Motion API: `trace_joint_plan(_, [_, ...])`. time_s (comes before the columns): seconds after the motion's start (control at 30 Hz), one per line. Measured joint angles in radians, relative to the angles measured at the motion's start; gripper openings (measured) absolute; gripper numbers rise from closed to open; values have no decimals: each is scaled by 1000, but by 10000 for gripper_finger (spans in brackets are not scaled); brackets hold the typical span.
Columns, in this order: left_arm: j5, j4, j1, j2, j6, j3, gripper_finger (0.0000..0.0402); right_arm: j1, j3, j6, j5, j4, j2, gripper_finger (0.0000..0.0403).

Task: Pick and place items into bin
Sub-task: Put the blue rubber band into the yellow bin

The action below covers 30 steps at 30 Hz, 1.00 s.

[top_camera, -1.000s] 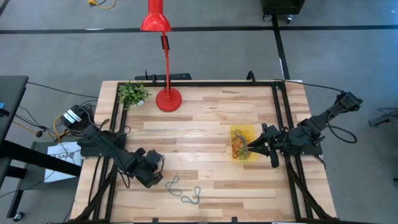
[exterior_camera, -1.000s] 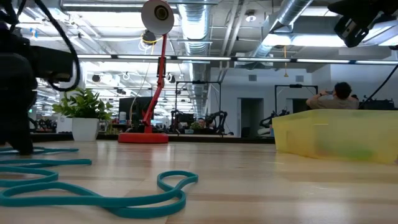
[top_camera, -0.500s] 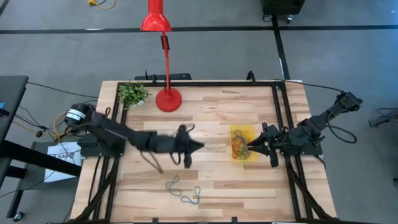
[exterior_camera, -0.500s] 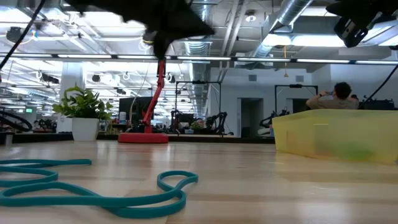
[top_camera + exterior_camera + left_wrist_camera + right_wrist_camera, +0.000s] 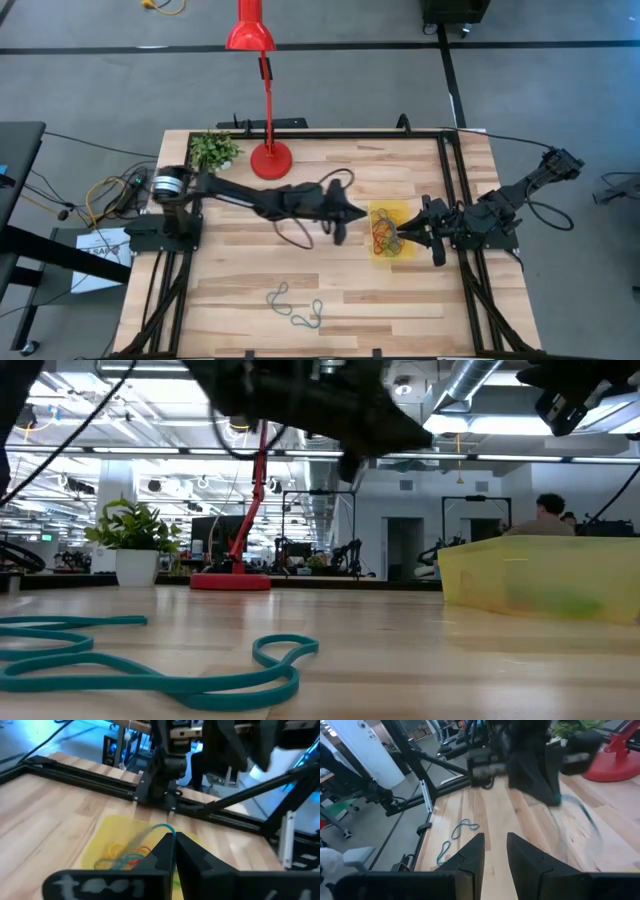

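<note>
The bin (image 5: 392, 231) is a yellow translucent tray at the table's right, with several coloured bands in it; it also shows in the low view (image 5: 540, 575) and the left wrist view (image 5: 107, 837). My left gripper (image 5: 356, 216) reaches across the table, raised, just left of the bin, and is shut on a teal band (image 5: 165, 827). My right gripper (image 5: 402, 236) is open and empty at the bin's right side. Two more bands (image 5: 278, 295) (image 5: 308, 318) lie flat on the table near its front edge. My left gripper pinches the teal band between its two shut fingertips; a short loop (image 5: 166, 827) sticks out at the tips. The fingers slant down toward the table's right. The rest of the band (image 5: 580, 812) trails below the gripper, slack, clear of the table.
A red lamp base (image 5: 270, 159) and a small potted plant (image 5: 213, 150) stand at the far left of the table. Black frame rails (image 5: 452, 190) run along the table's edges. A person (image 5: 550, 510) shows in the room behind.
My left gripper has risen from the table's near left, beside the loose bands, and swept toward the right and far side to the bin, carrying the teal band clear of the table. My right arm has kept still.
</note>
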Motion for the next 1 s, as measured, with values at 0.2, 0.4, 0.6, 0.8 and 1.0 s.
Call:
trace_joint_plan(0.2, [-2, -122, 11, 193, 67, 246, 0, 0, 0, 0, -1, -1, 0, 77])
trace_joint_plan(0.4, [-3, -227, 30, 357, 104, 447, 0, 0, 0, 0, -4, -9, 0, 77])
trace_joint_plan(0.6, [-2, -331, 62, 439, 75, 556, 6, 0, 0, 0, -4, -23, 0, 77])
trace_joint_plan(0.8, [65, -373, 75, 440, 54, 559, 40, 0, 0, 0, -4, -28, 1, 77])
trace_joint_plan(1.0, [193, -362, 73, 438, 27, 560, 70, 0, 0, 0, -4, -27, 1, 77])
